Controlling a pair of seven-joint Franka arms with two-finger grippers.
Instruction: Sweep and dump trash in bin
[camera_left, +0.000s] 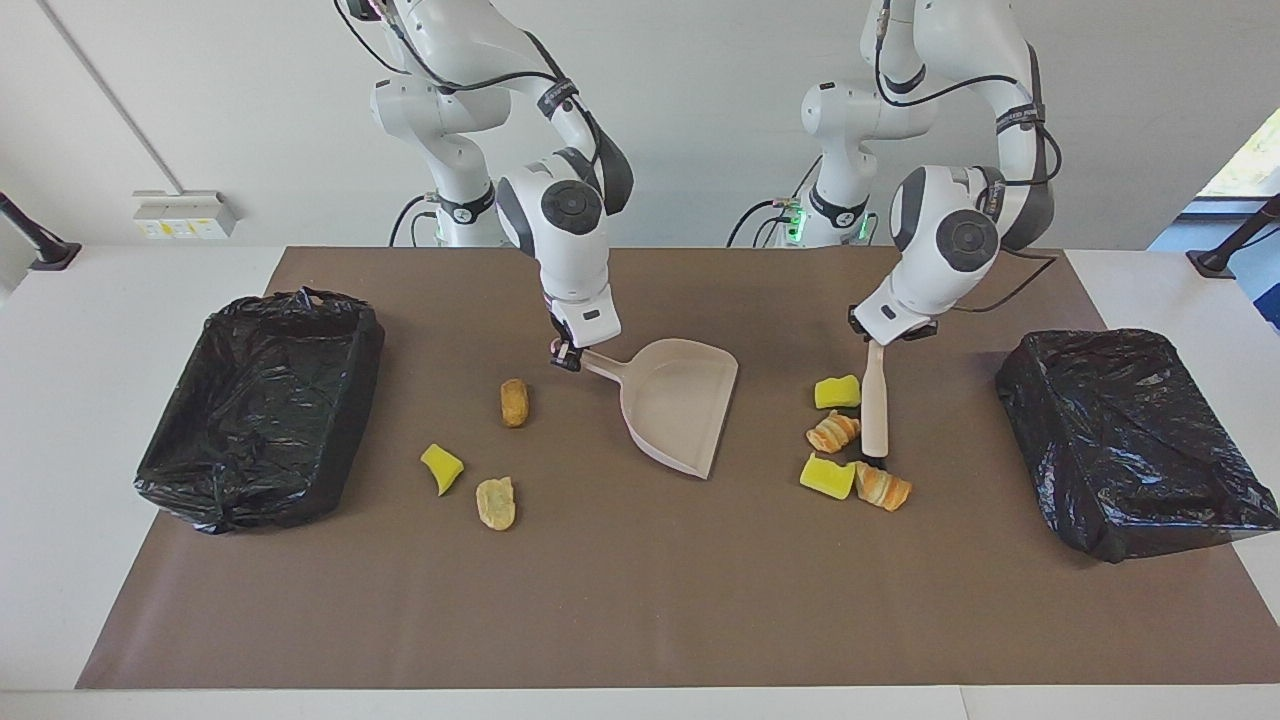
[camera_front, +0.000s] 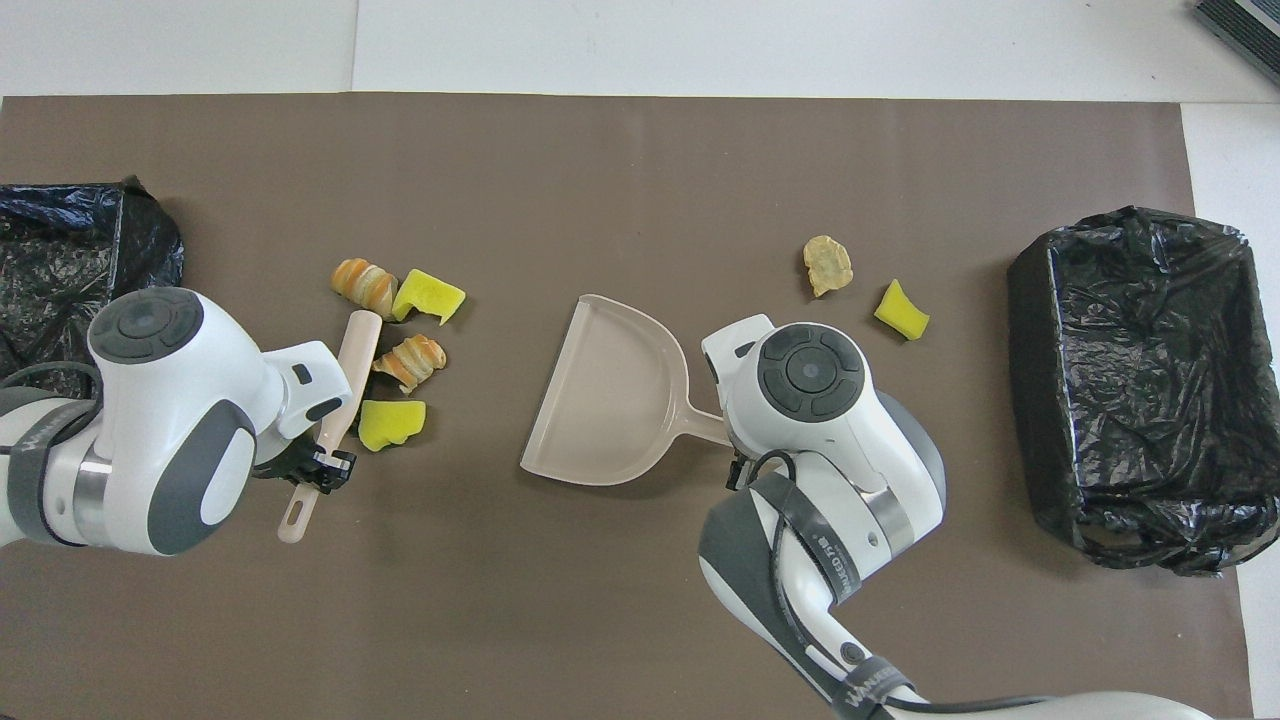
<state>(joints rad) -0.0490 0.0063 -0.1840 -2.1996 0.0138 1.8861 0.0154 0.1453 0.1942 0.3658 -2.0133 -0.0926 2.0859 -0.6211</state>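
Note:
My right gripper (camera_left: 567, 352) is shut on the handle of the pale pink dustpan (camera_left: 680, 405) (camera_front: 610, 400), which rests mid-table with its mouth toward the left arm's end. My left gripper (camera_left: 875, 335) (camera_front: 320, 470) is shut on the handle of a pink brush (camera_left: 875, 410) (camera_front: 350, 365), bristles down among trash: two yellow sponges (camera_left: 836, 392) (camera_left: 826, 476) and two striped croissants (camera_left: 830, 432) (camera_left: 882, 487). A brown lump (camera_left: 514, 401), a yellow sponge (camera_left: 441, 468) and a tan lump (camera_left: 495, 502) lie toward the right arm's end.
A bin lined with a black bag (camera_left: 365, 340) (camera_front: 1030, 300) stands at the right arm's end of the brown mat. A second black-lined bin (camera_left: 1060, 345) (camera_front: 150, 230) stands at the left arm's end.

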